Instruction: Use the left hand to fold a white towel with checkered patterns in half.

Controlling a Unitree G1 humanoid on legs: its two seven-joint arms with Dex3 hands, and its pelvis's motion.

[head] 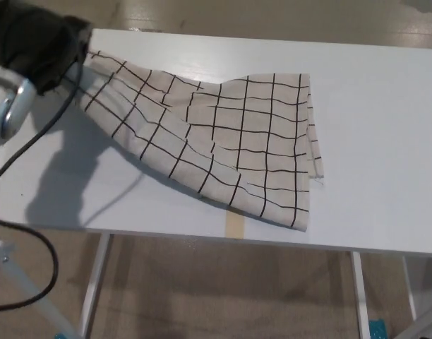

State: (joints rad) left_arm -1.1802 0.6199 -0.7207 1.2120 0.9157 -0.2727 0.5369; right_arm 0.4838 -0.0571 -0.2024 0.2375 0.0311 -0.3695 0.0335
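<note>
G1's left hand [34,42], top-left of the head view, has the near-left end of the white checked towel [230,141] pinched in its black fingers, cloth bunched right at the grip. That end is raised off the white table [385,127]; the fabric stretches from the hand in a broad sheet with a few soft folds and slopes down to the right, where the rest of the towel lies flat on the tabletop, roughly centre frame. A dark shadow under the lifted part shows it is clear of the surface.

Why held this way: judged from the task, the raised end is prob. meant to be carried over the flat portion toward the towel's right edge, so one half lands on the other. The right side stays down and acts as an anchor w/ its own weight and friction. The fold isn't made yet; the lifted part hangs to the left of the resting part, not above it.

Right hand: not in view. A black cable [32,145] runs from the left wrist across the table's left side and loops below the edge; it lies beside the towel, not on it, but could drag if the arm swings right. Nothing else sits on the table. A strip of tan tape [235,226] marks the front edge, just below the towel's lower corner. Bare floor beyond.
</note>
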